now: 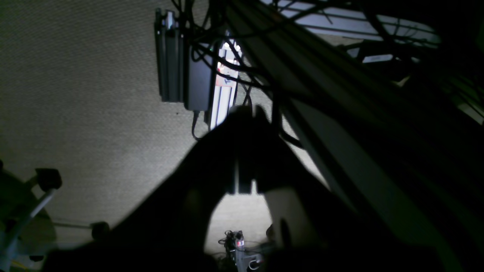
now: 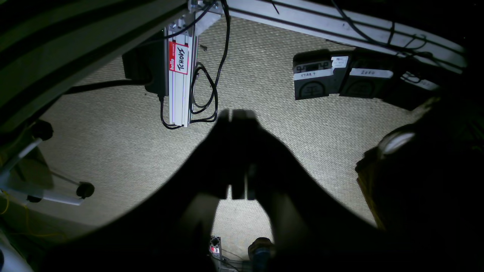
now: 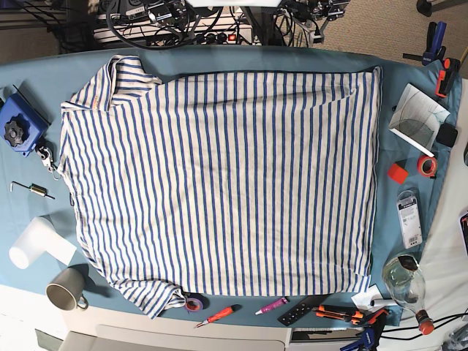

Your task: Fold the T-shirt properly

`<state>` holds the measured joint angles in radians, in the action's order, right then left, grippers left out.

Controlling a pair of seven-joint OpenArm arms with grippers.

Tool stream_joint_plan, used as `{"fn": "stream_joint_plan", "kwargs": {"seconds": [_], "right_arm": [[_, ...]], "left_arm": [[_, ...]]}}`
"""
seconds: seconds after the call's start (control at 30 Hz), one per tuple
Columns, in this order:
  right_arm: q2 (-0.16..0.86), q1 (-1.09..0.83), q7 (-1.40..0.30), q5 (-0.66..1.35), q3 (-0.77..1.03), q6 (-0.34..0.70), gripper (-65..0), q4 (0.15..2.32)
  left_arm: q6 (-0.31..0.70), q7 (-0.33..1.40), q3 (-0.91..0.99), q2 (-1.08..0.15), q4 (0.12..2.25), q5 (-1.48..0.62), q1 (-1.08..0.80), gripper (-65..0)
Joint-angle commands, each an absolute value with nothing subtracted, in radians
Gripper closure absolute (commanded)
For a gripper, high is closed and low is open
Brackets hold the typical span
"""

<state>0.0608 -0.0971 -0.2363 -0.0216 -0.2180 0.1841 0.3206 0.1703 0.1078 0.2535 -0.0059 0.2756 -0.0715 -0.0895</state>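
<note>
The T-shirt (image 3: pixel 219 183), white with thin blue stripes, lies spread flat on the blue table (image 3: pixel 409 80) in the base view. Its orange-trimmed collar (image 3: pixel 95 91) points to the left and its hem runs down the right side. One sleeve sits at the top left, the other (image 3: pixel 150 296) at the bottom left. Both grippers show at the top edge of the base view. My left gripper (image 1: pixel 249 111) is a dark silhouette over the carpet floor, jaws together and empty. My right gripper (image 2: pixel 234 112) is the same, jaws together and empty, also over the floor.
Around the shirt lie a blue clamp block (image 3: pixel 18 121), a white roll (image 3: pixel 33 245), a mug (image 3: pixel 64 292), a purple tape roll (image 3: pixel 193 302), a red screwdriver (image 3: pixel 219 314), a glass bottle (image 3: pixel 406 278) and orange tape (image 3: pixel 428 166). Foot pedals (image 2: pixel 321 77) sit on the floor.
</note>
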Motion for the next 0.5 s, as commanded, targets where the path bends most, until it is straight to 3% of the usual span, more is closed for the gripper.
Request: {"fn": "stream_joint_plan", "kwargs": {"seconds": [0.0,0.47], "right_arm": [[0.064,-0.099,-0.244,-0.016,-0.215,0.190,0.0,0.326],[0.133,-0.109,-0.258,-0.015,-0.215,0.191,0.0,0.329]], "left_arm": [[0.180,0.104,0.251,-0.015,0.280,-0.074,-0.095,0.0],[0.185,0.104,0.251,-0.136,0.301,-0.076,-0.138,0.0]]}}
